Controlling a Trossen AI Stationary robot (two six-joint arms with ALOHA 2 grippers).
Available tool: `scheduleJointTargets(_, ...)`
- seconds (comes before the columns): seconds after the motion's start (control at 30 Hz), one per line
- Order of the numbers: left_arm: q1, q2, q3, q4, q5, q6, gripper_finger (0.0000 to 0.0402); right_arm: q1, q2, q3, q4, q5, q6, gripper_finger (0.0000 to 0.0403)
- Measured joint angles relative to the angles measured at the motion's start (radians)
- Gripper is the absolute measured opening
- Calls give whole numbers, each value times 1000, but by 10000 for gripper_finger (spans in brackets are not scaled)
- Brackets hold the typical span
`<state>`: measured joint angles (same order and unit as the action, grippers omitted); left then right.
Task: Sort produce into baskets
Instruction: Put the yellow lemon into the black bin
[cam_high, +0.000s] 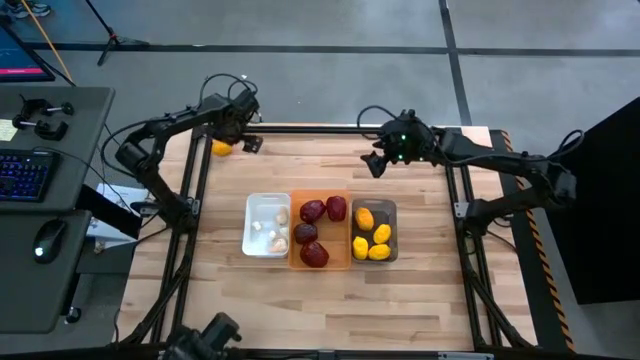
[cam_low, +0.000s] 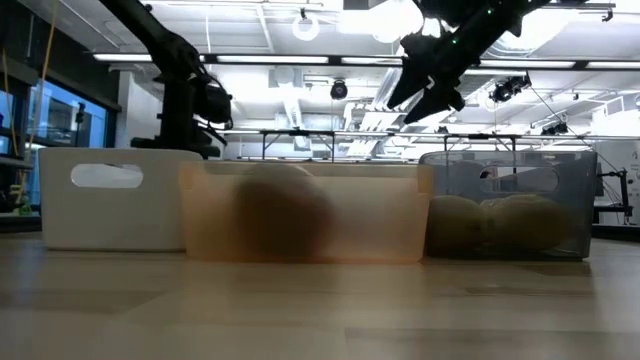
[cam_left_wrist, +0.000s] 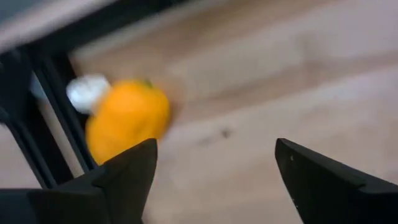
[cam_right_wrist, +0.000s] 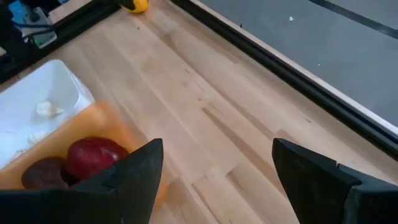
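Three bins stand side by side mid-table: a white bin (cam_high: 267, 224) with whitish bulbs, an orange bin (cam_high: 320, 230) with dark red pieces, and a grey bin (cam_high: 373, 231) with yellow fruits. One yellow fruit (cam_high: 221, 148) lies on the table at the far left corner, beside the frame rail; it also shows in the left wrist view (cam_left_wrist: 127, 118). My left gripper (cam_high: 250, 140) is open just right of it, and the fruit lies beyond its fingertip. My right gripper (cam_high: 378, 162) is open and empty above the table, beyond the bins' far side.
A black metal frame (cam_high: 330, 128) runs along the table's far edge and sides. Bare wood lies between the bins and the far rail. A desk with keyboard and mouse (cam_high: 45, 240) stands left of the table.
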<state>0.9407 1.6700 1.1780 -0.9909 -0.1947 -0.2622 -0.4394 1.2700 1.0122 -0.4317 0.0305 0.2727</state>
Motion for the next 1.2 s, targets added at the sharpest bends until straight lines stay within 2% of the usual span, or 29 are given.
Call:
scheduleJointTargets(0.17,36,91,122,-16,-79,70,349,-44,1,0,0,-26,-3,291)
scheduleJointTargets(0.33,51,132,198,-47,-141,86,356,-59,2,0,-12,-32,5,291)
scheduleJointTargets(0.5,58,149,198,-57,-127,118,357,-59,2,0,-6,-11,41,291)
scheduleJointTargets(0.77,121,272,197,-159,-141,111,357,-59,28,0,15,-1,76,291)
scheduleJointTargets(1.0,120,344,197,-169,-181,145,356,-57,70,0,16,-1,121,291)
scheduleJointTargets(1.2,118,355,197,-174,-173,170,356,-57,73,0,14,-9,124,291)
